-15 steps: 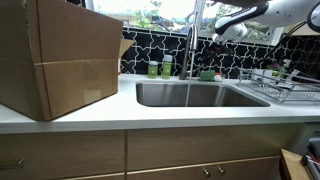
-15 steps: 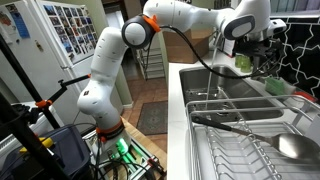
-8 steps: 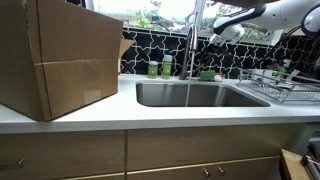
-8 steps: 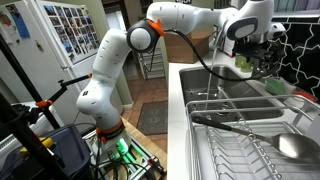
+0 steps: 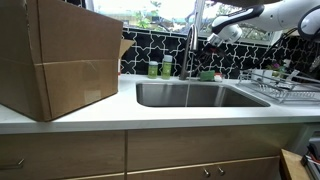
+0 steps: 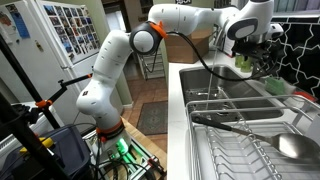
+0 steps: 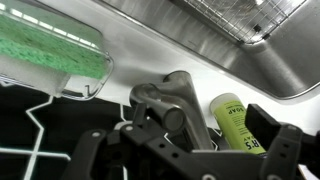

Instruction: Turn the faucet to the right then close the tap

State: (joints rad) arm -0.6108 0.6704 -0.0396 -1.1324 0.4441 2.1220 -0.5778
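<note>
The silvery gooseneck faucet (image 5: 192,50) stands behind the steel sink (image 5: 200,95). It also shows in an exterior view (image 6: 262,62). My gripper (image 5: 213,34) hovers close to the faucet's lower part, on the dish-rack side. In the wrist view the faucet's metal body and handle (image 7: 168,104) lie between my two dark fingers, and the gripper (image 7: 185,152) is open, with its fingers spread wide and not touching the metal.
Two small green soap bottles (image 5: 159,68) stand beside the faucet, one showing in the wrist view (image 7: 236,122). A green sponge in a holder (image 7: 52,48) is nearby. There is a large cardboard box (image 5: 60,55) on the counter and a dish rack (image 5: 275,85) beside the sink.
My gripper has shifted slightly closer to the faucet. The faucet has not visibly turned.
</note>
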